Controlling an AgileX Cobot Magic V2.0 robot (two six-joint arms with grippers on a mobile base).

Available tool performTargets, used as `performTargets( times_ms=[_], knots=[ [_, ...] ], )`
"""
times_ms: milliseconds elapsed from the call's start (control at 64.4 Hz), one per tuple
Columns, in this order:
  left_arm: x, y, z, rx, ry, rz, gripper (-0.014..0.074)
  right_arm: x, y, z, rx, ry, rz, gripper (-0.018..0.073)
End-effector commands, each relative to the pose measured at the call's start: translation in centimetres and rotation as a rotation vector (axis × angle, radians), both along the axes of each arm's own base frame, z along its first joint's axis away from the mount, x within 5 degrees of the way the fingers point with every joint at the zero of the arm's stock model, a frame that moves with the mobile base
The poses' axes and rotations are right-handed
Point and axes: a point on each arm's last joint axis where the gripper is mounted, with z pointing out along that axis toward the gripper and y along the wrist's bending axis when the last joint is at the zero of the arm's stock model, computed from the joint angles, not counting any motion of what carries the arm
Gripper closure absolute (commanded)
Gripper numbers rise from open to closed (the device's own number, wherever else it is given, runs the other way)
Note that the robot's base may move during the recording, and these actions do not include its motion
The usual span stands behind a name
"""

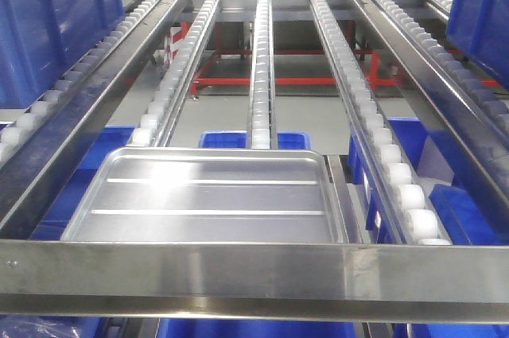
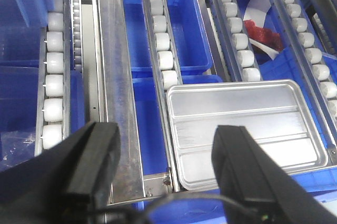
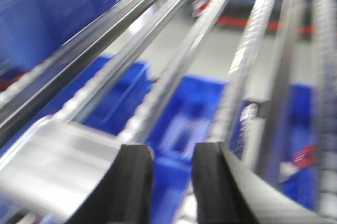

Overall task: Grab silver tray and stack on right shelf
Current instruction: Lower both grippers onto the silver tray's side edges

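The silver tray lies flat on the white rollers at the near end of the right shelf, just behind the shelf's brushed-steel front bar. Its two long ridges run across its floor. In the left wrist view the tray sits to the right, beyond the fingertips, and my left gripper hangs open above the rail and a blue bin, holding nothing. The right wrist view is blurred: the tray is at lower left, and my right gripper is open just past its right edge, with nothing between its fingers. Neither gripper shows in the front view.
Roller rails slope away towards the back. Blue bins stand under the lanes, one with red and white scraps. Large blue crates sit on the left lane and the right lane. A red frame stands on the floor below.
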Motion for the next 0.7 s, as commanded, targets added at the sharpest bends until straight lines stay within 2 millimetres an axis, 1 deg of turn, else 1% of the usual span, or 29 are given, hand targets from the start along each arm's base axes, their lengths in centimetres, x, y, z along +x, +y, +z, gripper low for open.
performTargets(
  times_ms=[0,47,78,171,264,342,419,513,575,683],
  knots=[
    [0.2,-0.1,1.8,-0.045,-0.094,0.016,0.0302,1.0,1.4,2.3,0.029,-0.022,0.072,0.0139],
    [0.3,-0.3,1.9,-0.048,-0.109,0.006,0.0327,1.6,2.6,2.6,0.007,0.025,0.125,0.0097],
    [0.2,-0.6,2.0,-0.050,-0.113,-0.015,0.0339,2.1,3.3,2.7,-0.005,0.048,0.152,0.0085],
    [0.5,-2.8,1.6,-0.056,-0.047,-0.150,0.0345,3.6,5.4,2.7,-0.041,0.124,0.214,0.0092],
    [1.1,-4.6,1.6,-0.034,0.050,-0.260,0.0345,5.0,6.5,2.3,-0.049,0.195,0.219,0.0092],
    [2.1,-5.5,1.7,-0.016,0.115,-0.300,0.0345,5.9,7.4,2.1,-0.025,0.289,0.219,0.0092],
    [3.5,-6.0,2.1,-0.015,0.158,-0.302,0.0345,6.9,8.2,1.9,-0.031,0.390,0.216,0.0092],
    [5.2,-6.5,1.9,0.012,0.189,-0.292,0.0345,8.0,9.2,1.4,-0.043,0.510,0.205,0.0092],
    [6.3,-6.6,1.4,0.049,0.218,-0.268,0.0345,8.9,9.9,1.0,-0.056,0.588,0.196,0.0092],
    [7.9,-6.4,-0.3,0.137,0.310,-0.205,0.0345,10.7,11.2,0.1,-0.067,0.684,0.166,0.0095]
  ],
)
